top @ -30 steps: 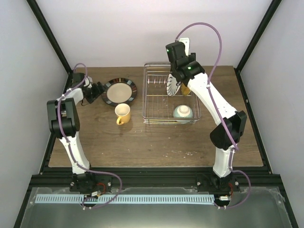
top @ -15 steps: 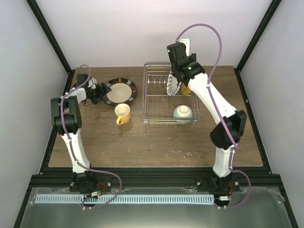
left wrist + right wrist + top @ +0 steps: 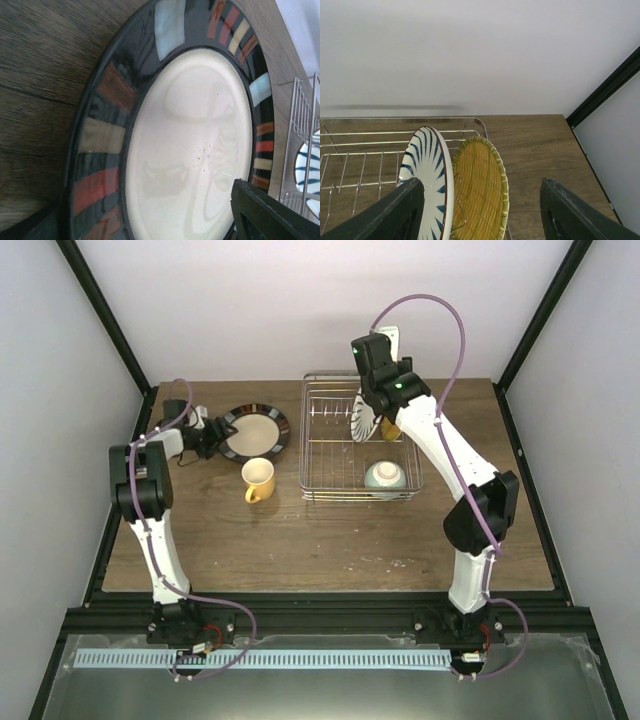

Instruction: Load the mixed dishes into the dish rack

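The dark-rimmed, tan-centred plate (image 3: 255,432) lies flat on the table at the back left and fills the left wrist view (image 3: 190,145). My left gripper (image 3: 207,435) is open at the plate's left rim, its fingers (image 3: 270,215) spread either side of the rim. The yellow mug (image 3: 258,480) stands just in front of the plate. The dish rack (image 3: 325,455) holds the striped white plate (image 3: 364,418) and the yellow-orange plate (image 3: 391,427) upright, and the pale green bowl (image 3: 385,476) at its front. My right gripper (image 3: 492,215) is open and empty above the two upright plates (image 3: 427,175).
The rack's wire rim (image 3: 370,132) runs close to the back wall. The black frame post (image 3: 605,90) stands at the right rear corner. Bare wooden table (image 3: 330,540) lies in front of the rack and mug.
My left arm's elbow has swung a little to the right, with its gripper staying at the plate's left rim. My right gripper has sunk slightly over the rack.
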`<move>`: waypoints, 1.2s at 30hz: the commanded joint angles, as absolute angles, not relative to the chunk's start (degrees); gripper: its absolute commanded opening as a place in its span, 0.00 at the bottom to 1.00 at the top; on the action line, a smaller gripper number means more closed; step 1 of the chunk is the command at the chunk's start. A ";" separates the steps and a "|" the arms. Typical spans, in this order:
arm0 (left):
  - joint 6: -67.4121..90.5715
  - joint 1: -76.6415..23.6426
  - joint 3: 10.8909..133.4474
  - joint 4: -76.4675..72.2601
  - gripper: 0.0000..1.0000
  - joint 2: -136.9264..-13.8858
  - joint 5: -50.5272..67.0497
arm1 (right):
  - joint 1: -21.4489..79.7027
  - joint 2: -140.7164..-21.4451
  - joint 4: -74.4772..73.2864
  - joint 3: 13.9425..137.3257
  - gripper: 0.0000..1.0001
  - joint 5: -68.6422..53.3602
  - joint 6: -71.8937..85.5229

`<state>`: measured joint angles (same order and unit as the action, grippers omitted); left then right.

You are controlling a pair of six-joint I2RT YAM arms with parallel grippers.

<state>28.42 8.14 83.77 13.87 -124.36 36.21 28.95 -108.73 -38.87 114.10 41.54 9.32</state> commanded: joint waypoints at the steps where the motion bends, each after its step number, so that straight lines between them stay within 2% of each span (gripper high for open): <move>1: 28.94 7.47 81.02 15.04 0.72 -128.26 38.93 | 28.48 -106.35 -38.37 114.19 0.64 41.49 10.37; 9: 28.14 7.47 82.58 17.05 0.50 -129.11 39.43 | 28.48 -106.35 -38.50 114.23 0.64 41.13 10.62; 18: 28.45 7.71 82.00 16.06 0.02 -129.00 40.12 | 28.48 -106.45 -38.24 113.88 0.64 40.01 10.81; 26: 33.57 8.58 77.30 6.58 0.00 -126.11 43.10 | 28.48 -104.09 -31.76 109.29 0.65 31.48 10.34; 36: 44.50 13.24 75.47 -7.21 0.00 -121.66 49.18 | 28.48 -105.48 -24.52 104.79 0.67 9.76 11.20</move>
<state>40.86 10.50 75.24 -1.34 -125.40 48.80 28.93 -105.36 -28.56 105.12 20.93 9.96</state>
